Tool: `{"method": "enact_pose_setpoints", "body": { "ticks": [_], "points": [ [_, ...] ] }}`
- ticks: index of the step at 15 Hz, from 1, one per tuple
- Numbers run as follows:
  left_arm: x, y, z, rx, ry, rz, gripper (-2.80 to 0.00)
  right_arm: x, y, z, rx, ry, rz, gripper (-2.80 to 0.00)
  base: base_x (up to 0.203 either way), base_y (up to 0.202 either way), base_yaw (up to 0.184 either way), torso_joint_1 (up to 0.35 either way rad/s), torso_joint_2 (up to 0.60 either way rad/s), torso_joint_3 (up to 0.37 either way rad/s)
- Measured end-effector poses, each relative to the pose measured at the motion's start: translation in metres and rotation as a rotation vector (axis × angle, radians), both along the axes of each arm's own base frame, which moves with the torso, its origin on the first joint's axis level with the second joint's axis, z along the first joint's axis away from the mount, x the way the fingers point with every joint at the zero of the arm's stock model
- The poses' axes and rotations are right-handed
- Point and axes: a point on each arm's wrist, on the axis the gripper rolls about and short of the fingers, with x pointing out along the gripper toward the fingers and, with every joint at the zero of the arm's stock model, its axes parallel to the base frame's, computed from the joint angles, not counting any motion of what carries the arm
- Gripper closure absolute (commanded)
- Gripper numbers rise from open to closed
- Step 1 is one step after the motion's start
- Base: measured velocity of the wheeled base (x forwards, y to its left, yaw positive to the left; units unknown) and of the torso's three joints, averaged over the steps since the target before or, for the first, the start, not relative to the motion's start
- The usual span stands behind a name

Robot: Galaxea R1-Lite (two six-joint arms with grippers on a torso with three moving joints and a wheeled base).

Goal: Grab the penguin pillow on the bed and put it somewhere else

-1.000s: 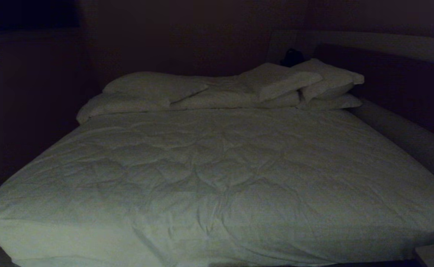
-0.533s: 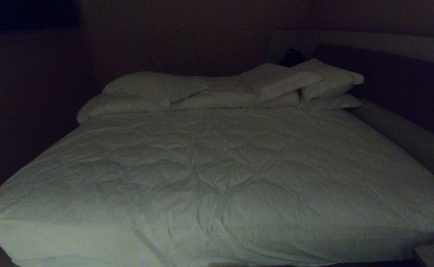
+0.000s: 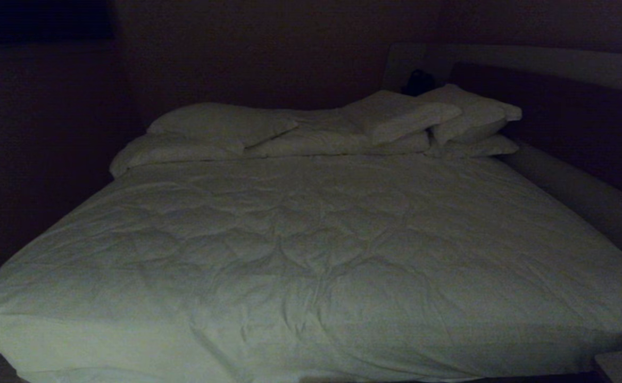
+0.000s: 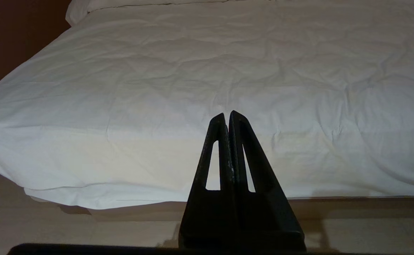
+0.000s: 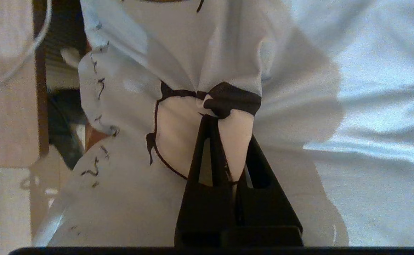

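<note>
**Penguin pillow gripped by the right arm, clear of the duvet**

The right gripper (image 5: 224, 122) is clamping its fingers (image 5: 207, 156) on a bunched fold of the penguin pillow (image 5: 129, 106). The fabric is gathering at the fingertips, with a black penguin patch pinched directly above them and handwritten lettering running along the pillow's far edge. Beyond the pillow, the right wrist view is showing reddish-brown floor on one side and pale flooring with a dark frame on the other, so the pillow appears to be held low away from the bed rather than lying flat on it.

The left gripper (image 4: 228, 115) is sitting idle with its fingers pressed together on nothing, pointing at the near edge of the bed (image 4: 157, 88) from just beyond the foot of it.

Over the last second the head view is holding the same framing. The duvet (image 3: 311, 239) and the white pillows (image 3: 220, 125) at the head of the bed are unchanged, and no penguin pillow is lying anywhere on the duvet. Neither arm is appearing in that view.

Judgement: pickup is complete and the transfer stage is under way. The remaining work is choosing a set-down spot away from the duvet and releasing. A one-fold grip may slip if the arm swings quickly.
</note>
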Motion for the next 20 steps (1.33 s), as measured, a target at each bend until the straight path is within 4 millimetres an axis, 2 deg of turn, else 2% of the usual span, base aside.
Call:
{"method": "enact_pose_setpoints", "body": {
  "ticks": [7,8,15,18,20],
  "points": [
    [0.000,0.000,0.000,0.000,-0.001,0.000,0.00,0.000,0.002,-0.021,0.090,0.015,-0.027,0.00,0.000,0.000,0.000,0.000,0.00,0.000],
    [0.000,0.000,0.000,0.000,0.000,0.000,0.00,0.000,0.002,-0.022,0.092,0.014,-0.027,-2.80,0.000,0.000,0.000,0.000,0.00,0.000],
    [0.000,0.000,0.000,0.000,0.000,0.000,0.00,0.000,0.004,-0.015,0.087,0.014,-0.028,-2.80,0.000,0.000,0.000,0.000,0.00,0.000],
    [0.000,0.000,0.000,0.000,0.000,0.000,0.00,0.003,0.006,0.003,0.067,0.015,-0.025,-2.80,0.000,0.000,0.000,0.000,0.00,0.000],
    [0.000,0.000,0.000,0.000,0.000,0.000,0.00,0.010,0.010,0.025,0.043,0.008,-0.015,-2.80,0.000,0.000,0.000,0.000,0.00,0.000]
  ]
}}
